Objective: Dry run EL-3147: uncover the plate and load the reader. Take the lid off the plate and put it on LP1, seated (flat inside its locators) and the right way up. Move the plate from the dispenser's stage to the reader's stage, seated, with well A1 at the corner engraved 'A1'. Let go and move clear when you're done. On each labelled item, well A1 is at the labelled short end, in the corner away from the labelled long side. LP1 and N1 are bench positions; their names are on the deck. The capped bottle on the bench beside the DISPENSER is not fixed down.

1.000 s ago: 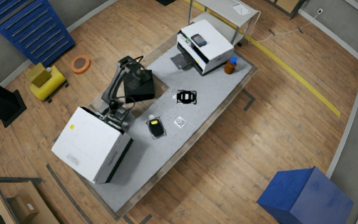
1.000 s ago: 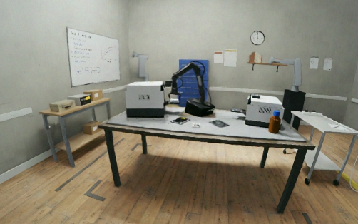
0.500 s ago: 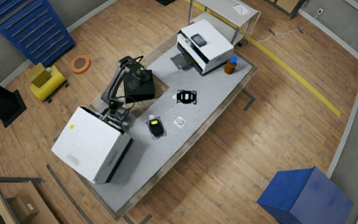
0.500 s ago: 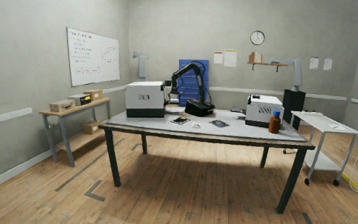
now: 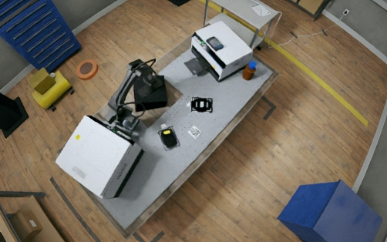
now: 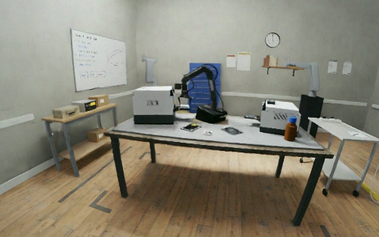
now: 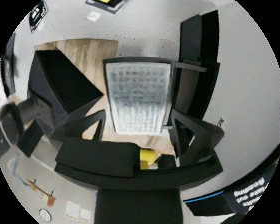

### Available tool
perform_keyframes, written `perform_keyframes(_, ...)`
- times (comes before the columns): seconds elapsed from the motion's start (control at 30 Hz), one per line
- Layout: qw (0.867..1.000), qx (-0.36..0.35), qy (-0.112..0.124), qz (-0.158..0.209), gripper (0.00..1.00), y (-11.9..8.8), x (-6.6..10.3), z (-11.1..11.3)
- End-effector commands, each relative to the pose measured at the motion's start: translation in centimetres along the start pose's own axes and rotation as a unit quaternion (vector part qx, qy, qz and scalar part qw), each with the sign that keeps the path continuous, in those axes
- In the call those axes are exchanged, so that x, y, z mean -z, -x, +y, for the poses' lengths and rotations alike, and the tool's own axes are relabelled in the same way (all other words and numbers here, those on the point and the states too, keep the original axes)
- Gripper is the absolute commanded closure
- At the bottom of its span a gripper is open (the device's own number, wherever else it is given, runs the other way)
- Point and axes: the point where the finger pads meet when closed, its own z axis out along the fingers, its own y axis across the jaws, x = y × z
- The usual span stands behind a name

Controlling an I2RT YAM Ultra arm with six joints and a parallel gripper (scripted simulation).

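Observation:
The pale plate (image 7: 139, 95) (image 6: 184, 106) lies in the dark frame of the reader's stage (image 7: 136, 60), beside the reader (image 5: 94, 156) (image 6: 154, 102) (image 7: 251, 75). I cannot tell whether a lid is on it; its top looks cloudy. My gripper (image 7: 138, 112) is open, with its fingers at either side of the plate's near end. The well A1 corner is not readable. Two dark bench positions show: one with a yellow mark (image 5: 169, 141) (image 6: 191, 127) and one with white marks (image 5: 201, 104). Their names are unreadable, and no lid is distinct on either.
The dispenser (image 5: 229, 46) (image 6: 281, 113) stands at the bench's other end, its dark stage (image 5: 195, 66) facing the arm side. The capped brown bottle (image 5: 249, 72) (image 6: 291, 131) stands upright beside it. A white marked card (image 5: 194, 132) (image 6: 207, 132) (image 7: 93, 16) lies near the yellow-marked position.

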Motion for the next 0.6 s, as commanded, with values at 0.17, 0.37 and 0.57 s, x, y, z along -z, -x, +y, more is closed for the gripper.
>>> perform_keyframes(0.17, 1.0, -0.001, -0.021, -0.001, 0.0, -0.2, 3.0, -0.5)
perform_keyframes(0.37, 1.0, -0.001, -0.021, -0.001, 0.0, -0.2, 3.5, -0.5)
perform_keyframes(0.57, 1.0, -0.001, -0.021, 0.001, 0.0, -0.2, 4.3, -0.4)
